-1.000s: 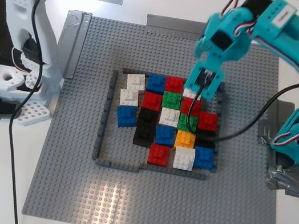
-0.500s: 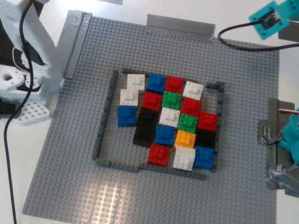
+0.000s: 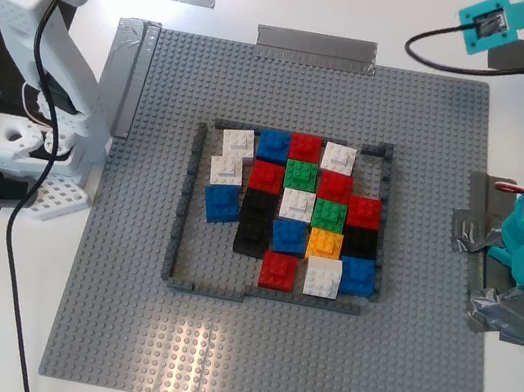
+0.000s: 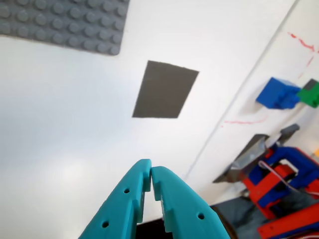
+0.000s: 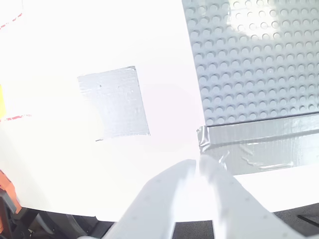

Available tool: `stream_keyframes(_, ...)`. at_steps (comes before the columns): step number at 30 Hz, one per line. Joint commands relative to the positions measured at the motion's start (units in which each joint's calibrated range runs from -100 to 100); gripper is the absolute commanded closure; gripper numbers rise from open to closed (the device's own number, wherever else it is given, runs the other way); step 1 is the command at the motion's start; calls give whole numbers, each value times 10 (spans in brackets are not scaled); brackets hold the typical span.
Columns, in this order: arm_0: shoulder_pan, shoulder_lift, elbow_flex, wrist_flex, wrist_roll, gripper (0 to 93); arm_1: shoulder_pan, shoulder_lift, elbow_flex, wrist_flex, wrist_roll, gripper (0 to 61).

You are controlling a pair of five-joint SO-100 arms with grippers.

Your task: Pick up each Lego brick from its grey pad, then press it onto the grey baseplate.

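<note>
- left of the exterior view: my second gripper [image 5: 199,167] hangs over the white counter [image 5: 99,50], its white fingers together and empty, beside a bare grey pad [image 5: 113,103].
- middle: the grey baseplate [image 3: 119,313] carries the Lego bricks [image 3: 295,212], all clustered inside the dark frame [image 3: 184,203].
- right: my first gripper [image 4: 151,174] hovers with teal fingers together, holding nothing, near the other grey pad [image 4: 164,89], also bare.
- judgement: between placements; with no brick on either pad, the next move needs a fresh brick, then parted fingers.
</note>
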Motion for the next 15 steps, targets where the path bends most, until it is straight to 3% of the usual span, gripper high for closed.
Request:
stream_keyframes(1,24,-27,-10,-5,-39,927,2,-31,-1,2,2,612)
stream_keyframes(6,50,-27,-8,1,-83,927,2,-31,4,1,2,612)
stream_keyframes(15,60,-20,14,1,-89,927,4,-37,7,7,2,612)
